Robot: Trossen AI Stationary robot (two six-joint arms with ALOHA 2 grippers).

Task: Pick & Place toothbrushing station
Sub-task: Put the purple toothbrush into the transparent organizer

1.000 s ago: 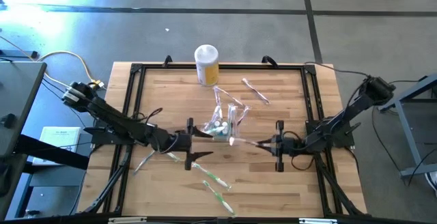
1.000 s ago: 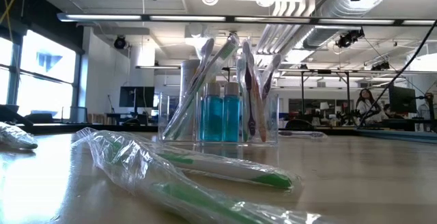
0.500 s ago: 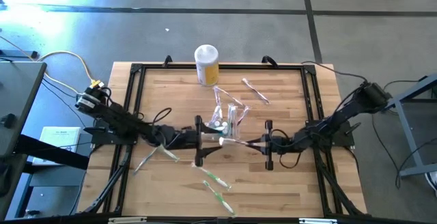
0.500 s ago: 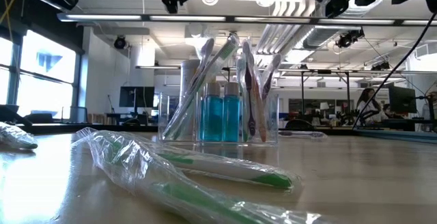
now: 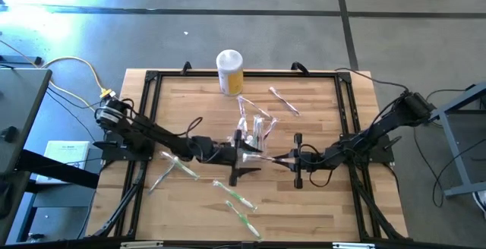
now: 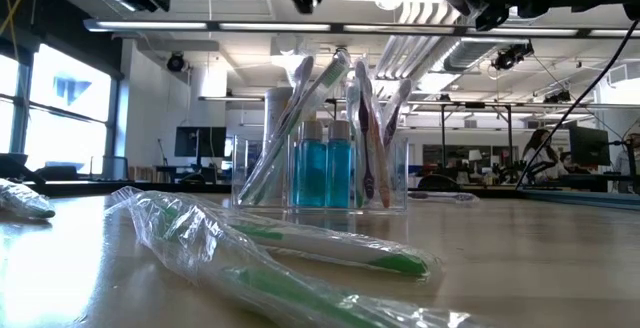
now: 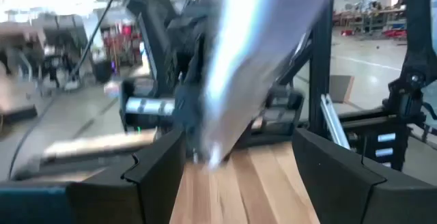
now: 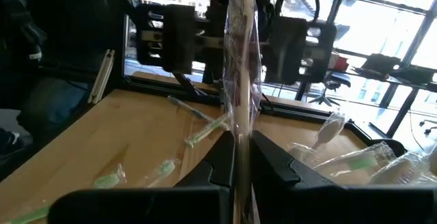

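The toothbrushing station, a see-through holder with toothbrushes and two blue bottles, stands on its base at the table's middle. No gripper touches it. Just on its near side, my right gripper is shut on a long clear-wrapped toothbrush. My left gripper is open. Its two fingers stand either side of that wrapper's free end, which shows blurred in the left wrist view. Whether they touch it I cannot tell. My right gripper pinches one end of the clear-wrapped toothbrush between its two shut fingers. The fingers come level from the table's right and lie along it. The wrapper sticks out past the fingertips toward the left arm, clear of the table.
A yellow canister with a white lid stands at the far edge. Loose wrapped toothbrushes lie at the far right, near left and near middle. A black frame rims the table.
My left gripper has gone toward the table's right, still open, until its fingers flank the free end of the held wrapper. My right gripper first moved a little toward the table's left with the wrapper, then kept still, staying shut.
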